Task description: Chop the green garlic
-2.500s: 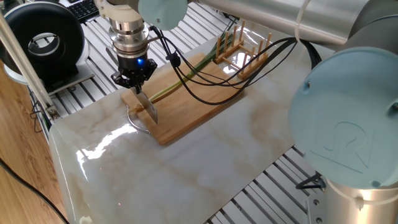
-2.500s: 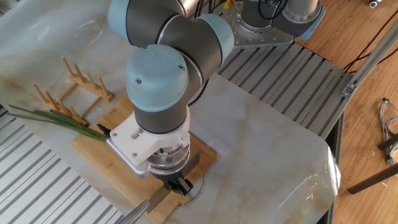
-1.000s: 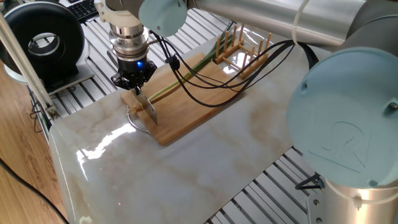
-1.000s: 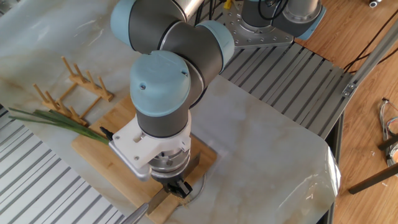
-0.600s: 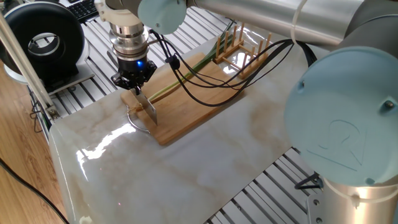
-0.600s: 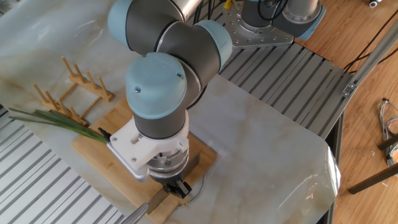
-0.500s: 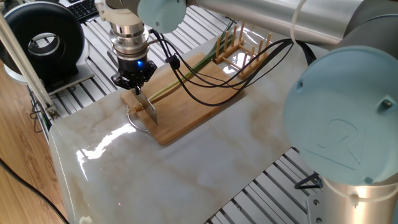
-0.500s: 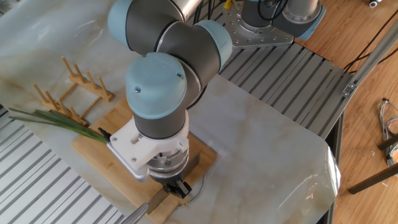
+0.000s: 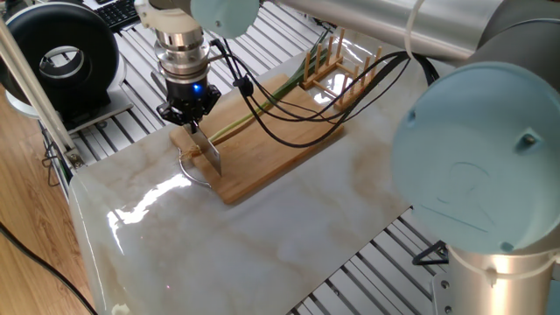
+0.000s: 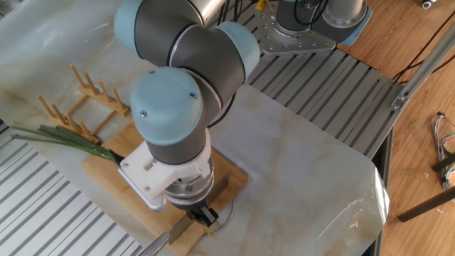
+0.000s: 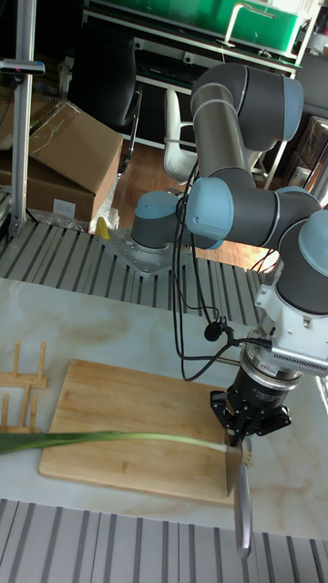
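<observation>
Lengthwise, green garlic (image 11: pixel 118 439) along board (image 11: pixel 109 401).

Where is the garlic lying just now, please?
In the tall view, the garlic lies lengthwise on the board, its pale end at the knife, its leaves overhanging the left edge.

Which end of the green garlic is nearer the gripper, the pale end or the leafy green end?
The pale yellow-white end of the green garlic. It lies on the wooden board right by the knife held in the gripper, while the green leaves overhang the board's far end.
</observation>
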You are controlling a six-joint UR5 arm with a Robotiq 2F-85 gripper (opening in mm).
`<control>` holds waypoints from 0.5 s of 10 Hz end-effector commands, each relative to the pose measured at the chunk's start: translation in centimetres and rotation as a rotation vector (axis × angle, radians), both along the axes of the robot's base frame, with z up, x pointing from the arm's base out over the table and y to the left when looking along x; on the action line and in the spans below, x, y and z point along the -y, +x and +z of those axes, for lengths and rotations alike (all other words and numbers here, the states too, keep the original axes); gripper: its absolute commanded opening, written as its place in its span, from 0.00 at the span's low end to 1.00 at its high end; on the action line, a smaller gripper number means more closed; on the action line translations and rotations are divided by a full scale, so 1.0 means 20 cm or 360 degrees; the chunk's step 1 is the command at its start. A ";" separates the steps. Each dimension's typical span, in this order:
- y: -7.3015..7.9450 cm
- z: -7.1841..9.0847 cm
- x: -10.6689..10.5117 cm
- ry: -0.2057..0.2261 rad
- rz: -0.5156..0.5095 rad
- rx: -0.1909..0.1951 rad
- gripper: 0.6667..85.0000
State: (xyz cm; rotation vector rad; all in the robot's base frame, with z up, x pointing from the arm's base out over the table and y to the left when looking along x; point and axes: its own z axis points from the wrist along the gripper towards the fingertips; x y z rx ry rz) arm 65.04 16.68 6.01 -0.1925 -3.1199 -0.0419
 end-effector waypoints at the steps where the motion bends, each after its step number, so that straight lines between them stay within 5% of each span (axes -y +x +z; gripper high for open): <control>1: 0.02 -0.03 -0.06 0.0008 -0.0034 -0.0007 0.01; 5: -0.03 0.09 -0.03 0.0023 -0.0003 -0.0067 0.01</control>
